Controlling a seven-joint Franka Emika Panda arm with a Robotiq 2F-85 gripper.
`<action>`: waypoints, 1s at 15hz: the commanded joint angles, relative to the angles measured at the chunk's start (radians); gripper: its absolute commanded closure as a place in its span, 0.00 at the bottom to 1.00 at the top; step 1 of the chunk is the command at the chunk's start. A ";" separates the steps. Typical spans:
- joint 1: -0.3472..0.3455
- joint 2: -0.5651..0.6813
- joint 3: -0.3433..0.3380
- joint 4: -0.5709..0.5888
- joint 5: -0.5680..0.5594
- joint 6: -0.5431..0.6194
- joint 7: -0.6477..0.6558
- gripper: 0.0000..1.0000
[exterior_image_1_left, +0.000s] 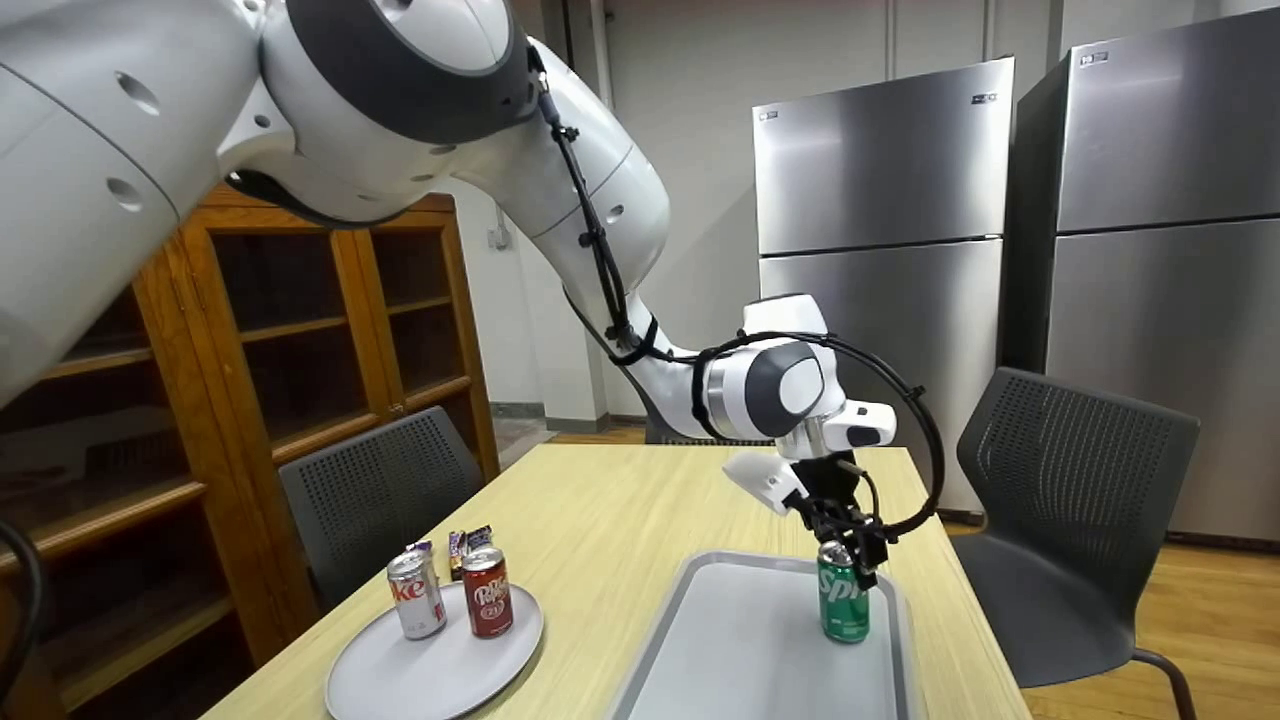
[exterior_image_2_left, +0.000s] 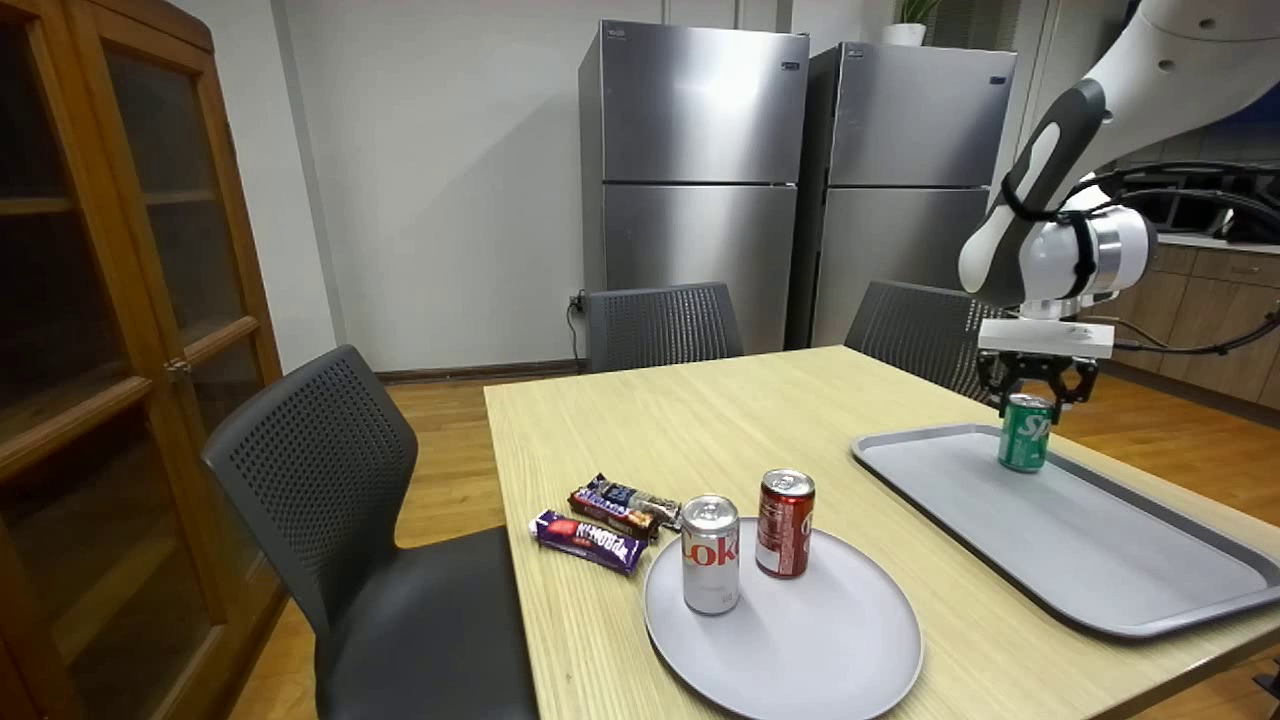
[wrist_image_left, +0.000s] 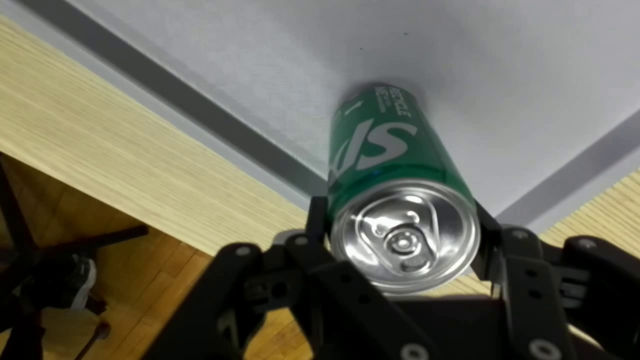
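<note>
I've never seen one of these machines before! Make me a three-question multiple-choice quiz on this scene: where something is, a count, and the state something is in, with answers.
1. Where does the green Sprite can stand?
A) On the round plate
B) On the rectangular tray
C) On a chair seat

2. How many cans stand on the round plate?
A) Two
B) Three
C) Four

3. What state is the gripper in?
A) Shut on nothing
B) Closed around a snack bar
C) Closed on the green Sprite can

1: B, since its base rests inside the tray's rim in both exterior views.
2: A, since a silver Coke can and a red can stand there.
3: C, since the wrist view shows its fingers against opposite sides of that can.
</note>
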 joint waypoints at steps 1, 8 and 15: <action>-0.006 -0.015 0.003 0.020 0.012 -0.030 -0.034 0.62; 0.049 -0.133 -0.018 -0.122 -0.011 0.038 -0.025 0.62; 0.184 -0.332 -0.062 -0.384 -0.075 0.132 0.003 0.62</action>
